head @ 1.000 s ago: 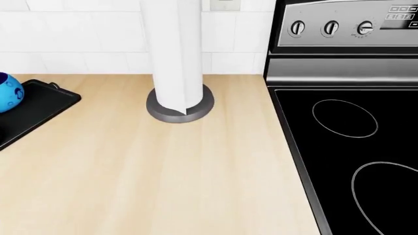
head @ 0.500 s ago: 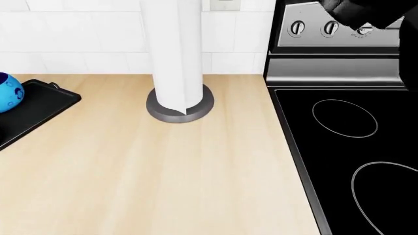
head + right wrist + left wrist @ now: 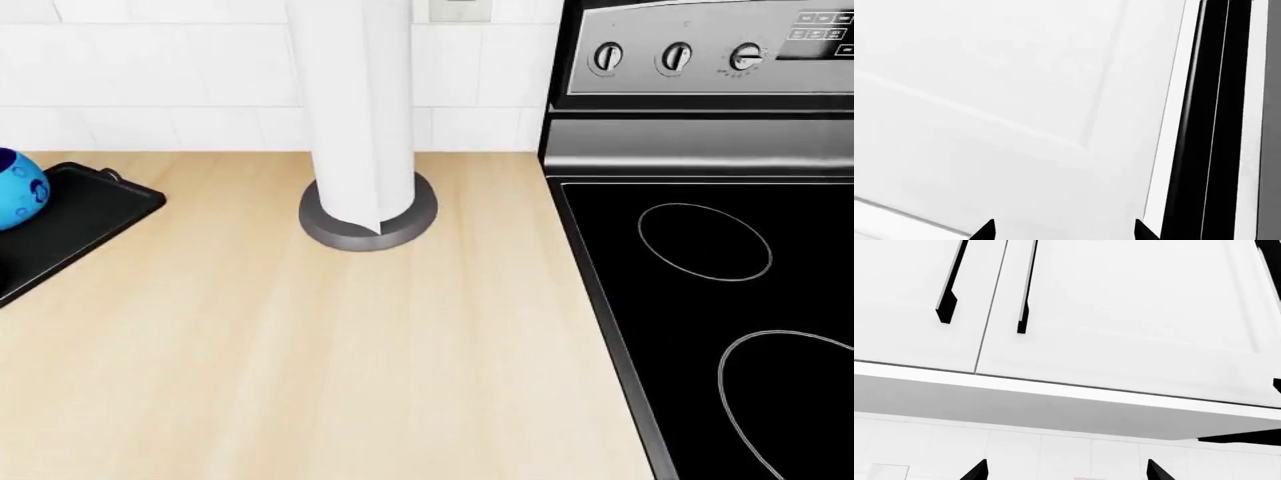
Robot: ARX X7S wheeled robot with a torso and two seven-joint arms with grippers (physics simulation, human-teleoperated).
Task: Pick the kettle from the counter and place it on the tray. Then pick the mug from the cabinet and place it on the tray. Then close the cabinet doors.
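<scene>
The blue spotted mug [image 3: 16,188] stands on the black tray [image 3: 83,212] at the head view's far left edge, on the beige counter [image 3: 334,340]. The kettle is out of view. No gripper shows in the head view. My left gripper [image 3: 1067,472] is open and empty, facing up at the white cabinet doors [image 3: 1134,315] from below; their two black handles [image 3: 1026,295] hang side by side, with only a thin seam between the doors. My right gripper [image 3: 1066,231] is open and empty, close to a white cabinet door panel [image 3: 1021,100] with a black strip [image 3: 1207,125] along its edge.
A tall white paper towel roll [image 3: 358,110] on a grey round base stands at the back of the counter. The black glass stovetop [image 3: 721,300] with ring outlines and a knob panel [image 3: 674,55] fills the right. A white tiled wall [image 3: 160,70] runs behind.
Half a second ago a dark part of an arm showed at the head view's upper right over the stove knobs; it has left the view. Nothing on the counter moved.
</scene>
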